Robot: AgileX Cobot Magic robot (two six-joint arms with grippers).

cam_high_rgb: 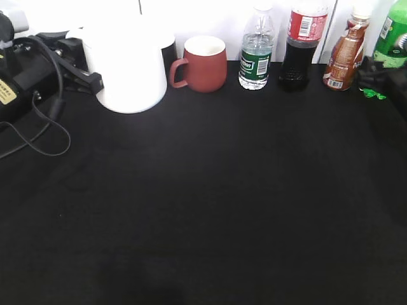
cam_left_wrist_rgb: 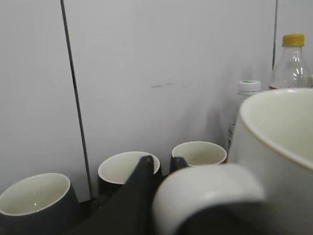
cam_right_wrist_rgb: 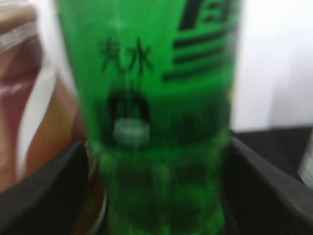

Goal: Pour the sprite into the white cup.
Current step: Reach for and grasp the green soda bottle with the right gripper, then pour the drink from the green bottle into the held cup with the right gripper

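Observation:
The white cup is at the back left, large in the exterior view. My left gripper reaches it from the left. In the left wrist view my black fingers sit either side of the cup's loop handle, shut on it, with the cup body at the right. The sprite, a green bottle, stands at the far right edge. My right gripper is around its lower part. In the right wrist view the bottle fills the frame, and both fingers are still open at its sides.
Along the back wall stand a red mug, a clear water bottle, a cola bottle and a brown drink bottle. Two dark mugs stand behind the cup. A black cable lies at the left.

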